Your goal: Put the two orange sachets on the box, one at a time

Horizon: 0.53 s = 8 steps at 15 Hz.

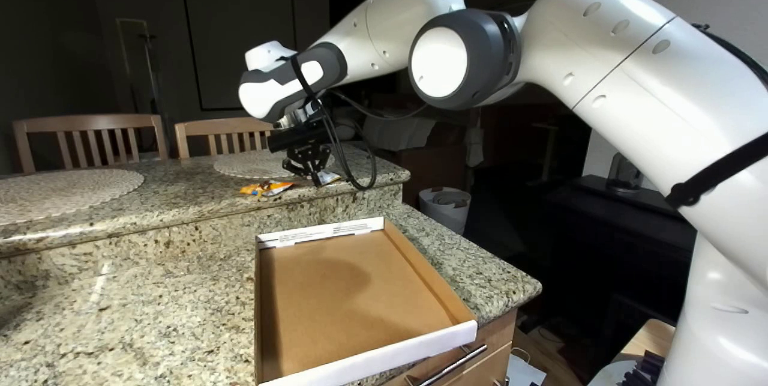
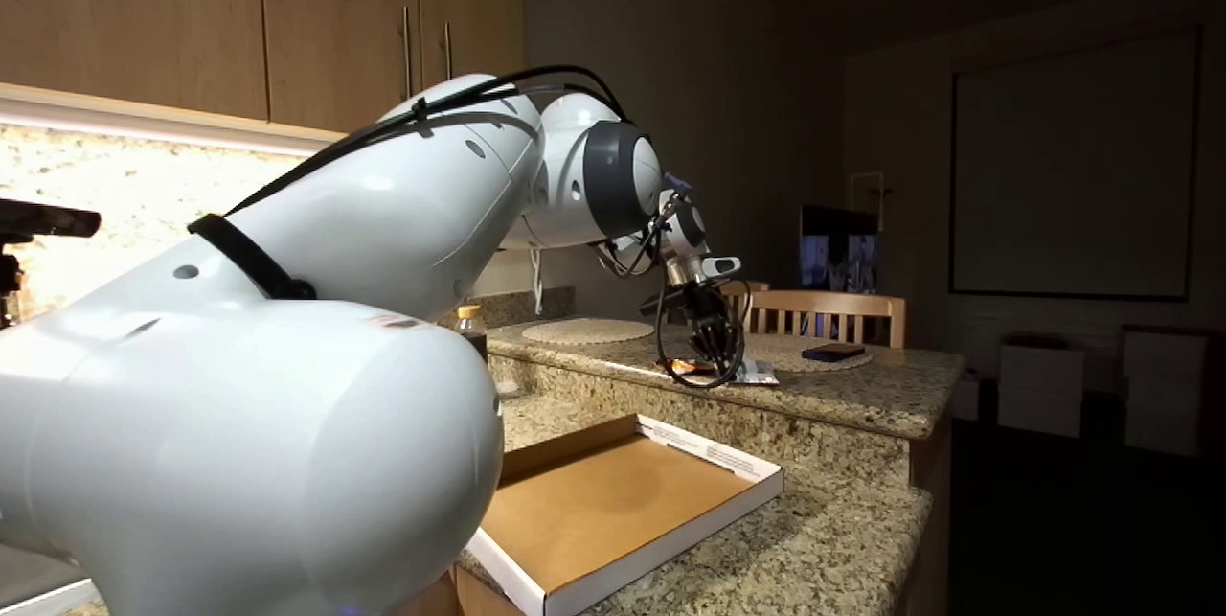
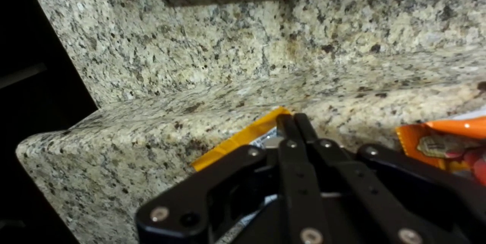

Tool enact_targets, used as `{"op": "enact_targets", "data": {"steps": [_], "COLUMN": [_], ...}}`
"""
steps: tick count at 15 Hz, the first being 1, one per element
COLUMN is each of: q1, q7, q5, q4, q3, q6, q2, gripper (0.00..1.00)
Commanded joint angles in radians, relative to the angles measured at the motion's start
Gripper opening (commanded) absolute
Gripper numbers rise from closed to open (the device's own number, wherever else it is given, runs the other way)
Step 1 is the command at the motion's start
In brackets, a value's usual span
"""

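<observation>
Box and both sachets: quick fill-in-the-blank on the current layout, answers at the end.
1. In the wrist view, the near sachet, by the gripper, shows to the picture's ______ of the far sachet.
2. The box sits ______ than the granite ledge that bears the far sachet.
3. The count of sachets in the box is ______.
4. The box's printed wall is ______, unlike its brown floor.

Missing words: left; lower; zero; white.

The wall [image 1: 246, 26] behind the gripper [image 3: 292, 118] was super dim, yet light under the cabinets [image 2: 144, 22] totally blew out the backsplash [image 2: 144, 166], well away from it. Soft shadow fell in the box [image 1: 366, 326], lower than the gripper.
</observation>
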Motion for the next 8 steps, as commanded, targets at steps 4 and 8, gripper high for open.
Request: {"op": "enact_targets", "data": {"steps": [4, 8], "q1": [-0.036, -0.047], "q7": [0.049, 0.147], "q5": [0.165, 0.298], "q4": [-0.053, -0.128], "q3": [0.046, 0.053], "q6": [-0.135, -0.198], "q2": [-0.115, -0.204], "gripper": [0.04, 0.05]}}
